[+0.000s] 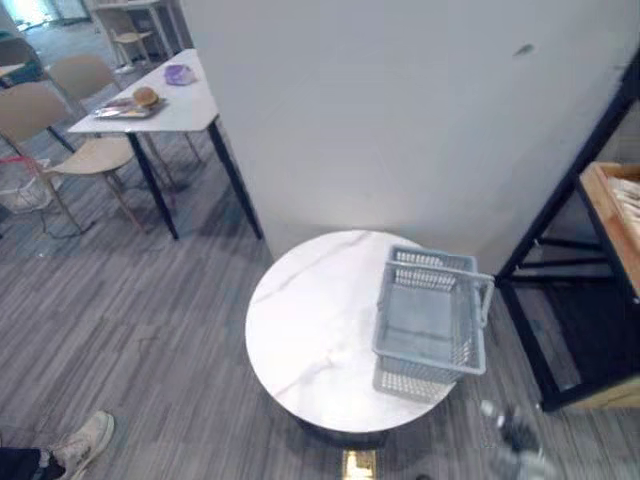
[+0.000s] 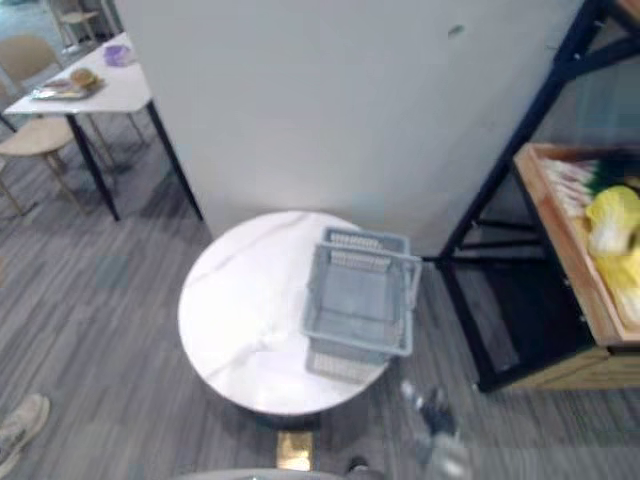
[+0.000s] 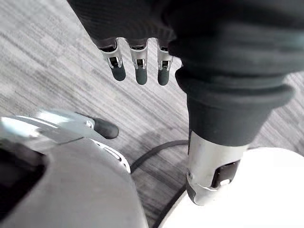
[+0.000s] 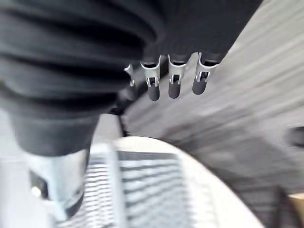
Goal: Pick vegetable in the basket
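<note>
Two hands, and neither has anything in it. Your left hand (image 3: 141, 66) hangs over the grey striped floor (image 3: 47, 47) with its fingers straight and loose. Your right hand (image 4: 173, 80) is just as slack, fingers straight, above the edge of the round white marble-look table (image 1: 310, 330).

On the right part of that table sits the pale grey plastic lattice basket (image 1: 428, 318), and it is empty. The vegetables lie well apart from it, off to your right, in a shallow light wooden crate (image 2: 556, 235) carried on a dark metal rack (image 2: 517, 135). You can see a pale yellow leafy head (image 2: 612, 220) and, beside it toward the wall, a bunch of white stalks with green tops (image 2: 570, 178).

I judge the yellow head the easier pick. It is probably light, soft and springy, and quick to bruise. Wrap fingers and thumb broadly round its middle; a pinched leaf could tear away. The stalks look stiffer and long, so take them across the middle of the bunch or they may tip.

The right hand is the nearer one. Come down from above to get over the crate's rim.
</note>
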